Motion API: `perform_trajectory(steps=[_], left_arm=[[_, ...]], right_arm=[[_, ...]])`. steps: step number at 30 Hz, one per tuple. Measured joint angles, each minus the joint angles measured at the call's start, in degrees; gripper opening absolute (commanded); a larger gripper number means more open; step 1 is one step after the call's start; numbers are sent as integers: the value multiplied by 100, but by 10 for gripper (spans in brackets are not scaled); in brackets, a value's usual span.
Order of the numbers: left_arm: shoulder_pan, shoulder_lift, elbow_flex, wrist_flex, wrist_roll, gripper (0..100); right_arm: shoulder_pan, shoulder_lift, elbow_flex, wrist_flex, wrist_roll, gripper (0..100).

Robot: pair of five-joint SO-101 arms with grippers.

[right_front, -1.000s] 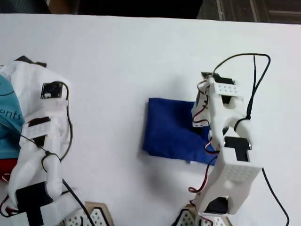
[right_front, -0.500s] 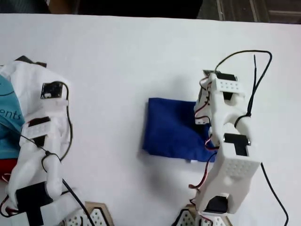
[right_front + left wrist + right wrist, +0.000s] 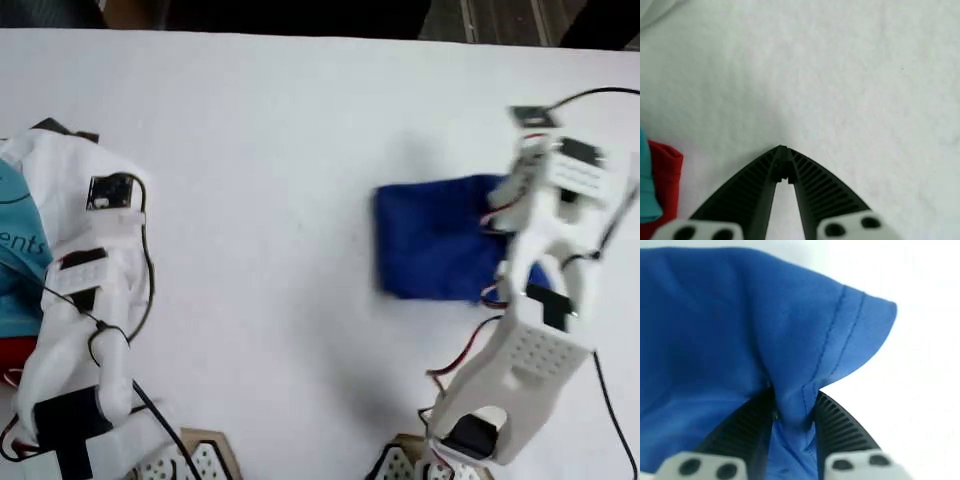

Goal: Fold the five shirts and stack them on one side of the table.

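The folded blue shirt [image 3: 435, 250] is being gripped by the right gripper [image 3: 790, 412]. Its black jaws are being pressed together on a bunched, stitched hem of the fabric. In the high view the shirt is lying right of centre on the white table [image 3: 250, 120] as a roughly rectangular bundle. The right arm [image 3: 530, 330] is rising from the lower right of the frame and is overlapping the shirt's right edge.

Over at the left edge of the frame, the left arm [image 3: 85, 290] is being held above a heap of clothes. A white garment [image 3: 40, 165] is lying on top, a teal shirt [image 3: 18, 250] is showing beneath it, and a red cloth [image 3: 8, 365] is peeking out at the lower left. The left gripper [image 3: 782, 152] is being held closed, fingertips touching each other just over bare table, with the red and teal fabric lying off to one side of it. The blue shirt and the heap are lying well apart.
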Motion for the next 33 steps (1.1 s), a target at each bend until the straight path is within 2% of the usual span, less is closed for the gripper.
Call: perform_trajectory(steps=[6, 13, 22, 26, 33], left_arm=[[0, 0, 18, 0, 0, 25], [0, 0, 53, 0, 0, 25], [0, 0, 53, 0, 0, 25], [0, 0, 53, 0, 0, 25], [0, 0, 53, 0, 0, 25]], right_arm=[[378, 378, -800, 0, 510, 20], [589, 1521, -2303, 9, 571, 20], [853, 2804, -4273, 686, 580, 20], [853, 3095, -4774, 800, 580, 20], [826, 3349, -5204, 800, 1125, 20]])
